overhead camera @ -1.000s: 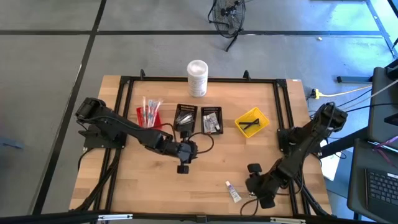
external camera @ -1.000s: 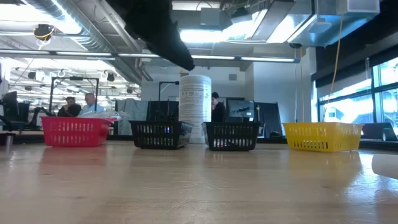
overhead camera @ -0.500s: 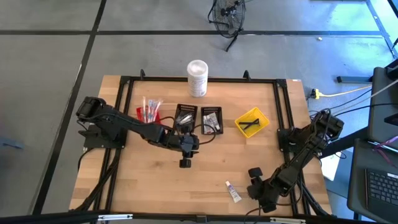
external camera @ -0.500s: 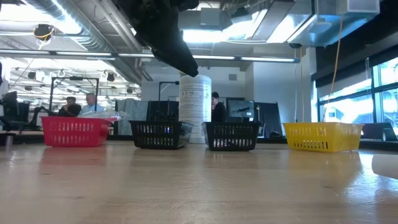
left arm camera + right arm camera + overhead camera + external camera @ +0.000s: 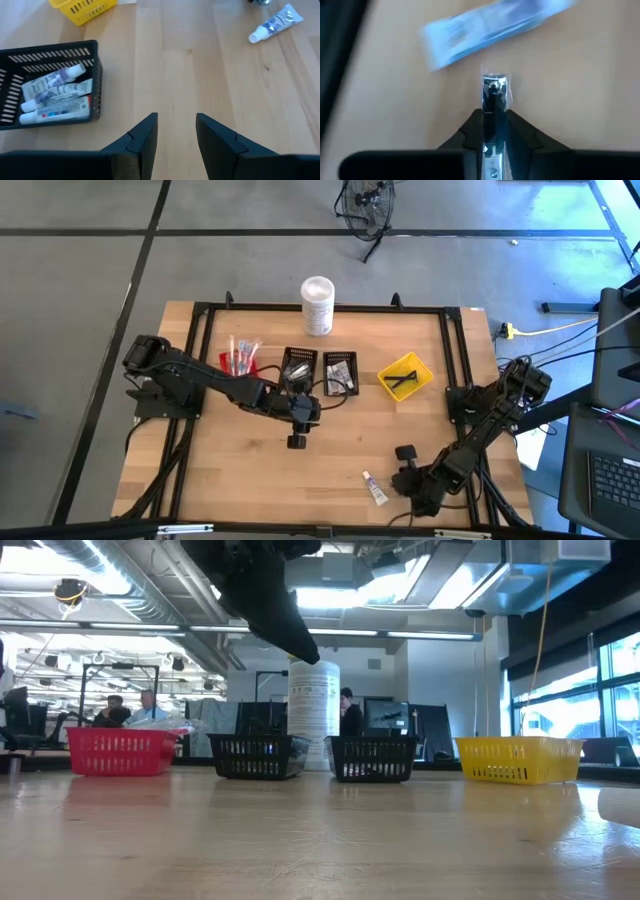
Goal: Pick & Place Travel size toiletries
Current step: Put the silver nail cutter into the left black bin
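Near the table's front edge, the right gripper (image 5: 494, 125) pinches a small metal clipper (image 5: 494, 95) beside a tube (image 5: 375, 488), its print unreadable; the left gripper (image 5: 176, 131) hangs narrowly parted, empty.

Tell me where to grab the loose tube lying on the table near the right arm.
Grip the small white tube across its flat middle, coming straight down from above. It lies flat on the wooden table with bare wood along both long sides, so fingers fit there; the capped end is narrower and likelier to slip.

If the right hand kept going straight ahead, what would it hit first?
Probably the white-and-blue tube ahead of the right hand, which grips a shiny wrapped metal clipper; depth is unclear.
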Tool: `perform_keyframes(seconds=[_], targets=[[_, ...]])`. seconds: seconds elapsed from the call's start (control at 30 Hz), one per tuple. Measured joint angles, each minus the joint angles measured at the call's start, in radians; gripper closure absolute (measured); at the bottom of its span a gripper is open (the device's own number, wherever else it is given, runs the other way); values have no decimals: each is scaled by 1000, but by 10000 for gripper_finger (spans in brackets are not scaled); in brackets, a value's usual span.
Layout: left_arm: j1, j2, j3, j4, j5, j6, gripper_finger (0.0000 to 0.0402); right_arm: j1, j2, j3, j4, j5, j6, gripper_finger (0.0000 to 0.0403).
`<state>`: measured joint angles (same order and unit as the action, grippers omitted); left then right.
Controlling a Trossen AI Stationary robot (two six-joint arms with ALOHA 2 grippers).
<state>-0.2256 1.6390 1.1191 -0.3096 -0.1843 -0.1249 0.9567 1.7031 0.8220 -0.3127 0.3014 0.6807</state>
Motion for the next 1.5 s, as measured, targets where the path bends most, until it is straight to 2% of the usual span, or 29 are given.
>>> perform_keyframes(seconds=[0.2, 0.33, 0.4, 0.57, 0.9, 1.0, 1.1, 1.17, 1.3, 1.4, 1.5], targets=[[36, -1, 0, 0, -1, 0, 272, -60, 0, 6, 7, 231, -7, 310], [57, -1, 0, 0, -4, 5, 272, -131, 0, 9, 7, 362, -49, 340], [66, -1, 0, 0, -3, 6, 272, -172, -1, 9, 7, 389, -62, 356], [71, -1, 0, 0, -4, 8, 272, -269, -1, 9, 34, 415, -120, 356], [39, -1, 0, -22, 8, -38, 272, -427, -2, 10, 269, 417, -338, 351], [29, -1, 0, -36, -43, -39, 272, -457, -4, 11, 313, 417, -419, 352], [17, -25, 0, -75, -150, -59, 272, -479, -36, 13, 314, 412, -482, 347], [10, -77, 0, -125, -204, -58, 272, -491, -74, 15, 313, 396, -518, 345], [15, -199, 0, -230, -218, -47, 272, -510, -184, 16, 306, 383, -601, 347], [28, -272, -71, -121, -216, -18, 272, -529, -258, 16, 307, 385, -637, 347], [40, -301, -240, 158, -96, 33, 272, -557, -283, -36, 437, 330, -636, 345]])
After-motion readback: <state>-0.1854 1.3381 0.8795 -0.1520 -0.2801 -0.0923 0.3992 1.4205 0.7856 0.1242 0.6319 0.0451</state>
